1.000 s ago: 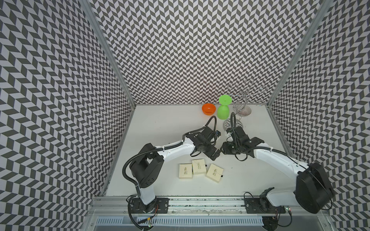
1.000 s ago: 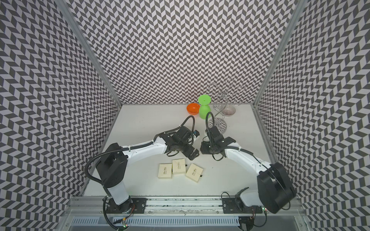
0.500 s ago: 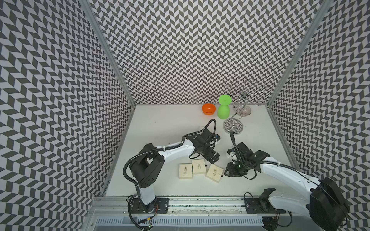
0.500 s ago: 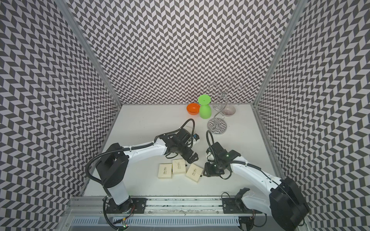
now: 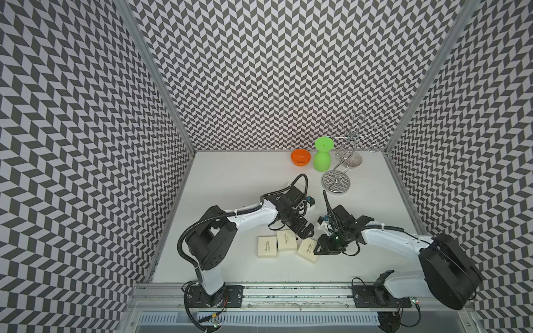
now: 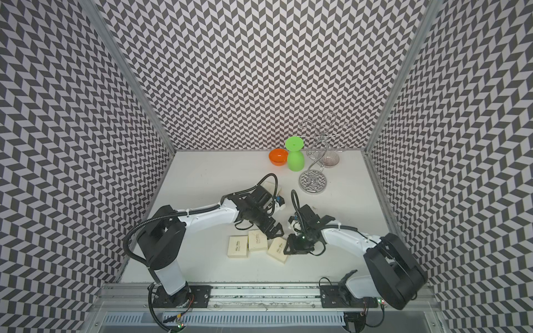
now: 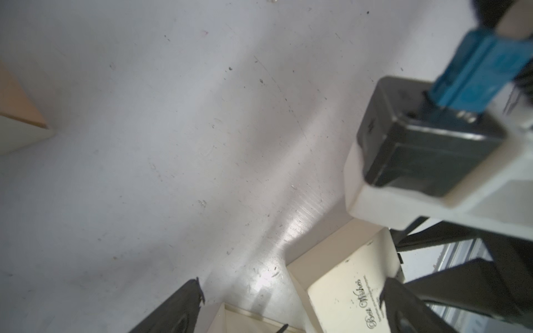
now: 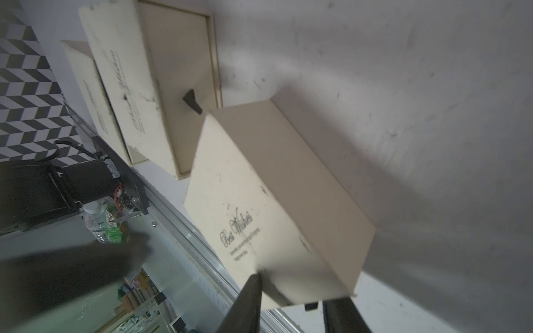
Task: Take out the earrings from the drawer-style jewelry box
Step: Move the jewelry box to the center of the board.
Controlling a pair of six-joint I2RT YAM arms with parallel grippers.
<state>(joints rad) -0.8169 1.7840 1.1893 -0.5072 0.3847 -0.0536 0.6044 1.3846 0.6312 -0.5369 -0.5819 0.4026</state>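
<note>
The white tabletop [image 5: 245, 178] carries the whole play, and both arms are reaching in towards its middle. The left arm [image 5: 248, 216] comes across from its side, and the right arm [image 5: 383, 239] comes in low from the other.

Between them sit three cream jewelry boxes in a loose row: the left box [image 5: 267, 246], the middle box [image 5: 286, 240] and the right box [image 5: 307, 250], which is turned at an angle. All three look closed in both top views.

The left fingers [image 7: 178, 311] are spread wide and empty, hovering over the gap between the middle and right boxes. The right fingers [image 8: 248, 302] are partly closed around the near end of the right box, one on each side of its small black pull tab [image 8: 311, 306]. Whether they have actually pinched it cannot be told.

As for the earrings, not a glint shows anywhere, so they are presumably inside a drawer. That means the task has barely begun: a drawer has yet to slide out and the earrings have yet to be lifted clear.
</note>
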